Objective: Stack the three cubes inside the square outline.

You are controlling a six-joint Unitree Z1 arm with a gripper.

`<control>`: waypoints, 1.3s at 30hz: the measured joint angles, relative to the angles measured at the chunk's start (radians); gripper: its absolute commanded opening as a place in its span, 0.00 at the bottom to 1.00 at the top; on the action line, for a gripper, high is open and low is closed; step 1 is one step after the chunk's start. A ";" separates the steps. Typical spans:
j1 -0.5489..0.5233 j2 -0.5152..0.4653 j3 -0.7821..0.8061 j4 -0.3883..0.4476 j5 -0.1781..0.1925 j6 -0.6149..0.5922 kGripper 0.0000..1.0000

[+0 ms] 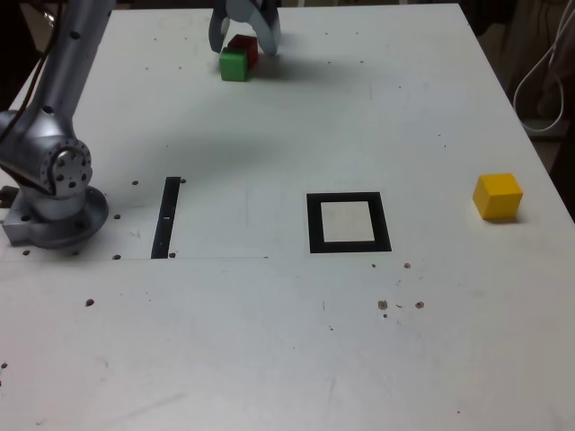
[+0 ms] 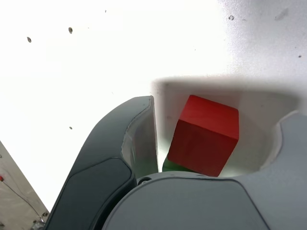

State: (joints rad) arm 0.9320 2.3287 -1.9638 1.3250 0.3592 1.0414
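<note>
Red cube (image 2: 206,134) sits between your tool's (image 2: 218,134) spread jaws, not gripped, green cube (image 1: 234,65) right by it. Yellow cube (image 1: 498,197) is on the surface (image 1: 225,341), well apart, past the square outline (image 1: 349,223) toward the exterior view's right.

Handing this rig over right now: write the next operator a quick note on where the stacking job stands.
End effector: open, jaws on either side of the red cube, no grip visible.
Green cube: beside the red one, at the far side of the table in the exterior view.
Yellow cube: alone, toward the exterior view's right.
Square outline: nothing inside it.
Done: no cube placed or stacked.
Left: all three cubes into the outline, stacked. Closing on red looks like the next step; green sits close, so watch for a nudge.
</note>
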 measured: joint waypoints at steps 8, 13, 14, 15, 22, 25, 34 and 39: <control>0.005 0.000 0.001 0.000 -0.032 -0.002 0.69; 0.007 0.000 -0.004 -0.005 -0.037 -0.001 0.61; 0.009 0.000 -0.007 -0.006 -0.037 -0.001 0.60; 0.011 0.000 -0.011 -0.007 -0.037 -0.001 0.59; 0.025 0.001 -0.031 -0.012 -0.037 -0.002 0.57; 0.028 0.008 -0.049 -0.012 -0.036 -0.002 0.57; 0.028 0.015 -0.051 -0.008 -0.037 -0.002 0.48; 0.028 0.015 -0.048 -0.007 -0.048 0.004 0.41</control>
State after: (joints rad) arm 0.9604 2.3437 -2.0120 1.3179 0.3116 1.0453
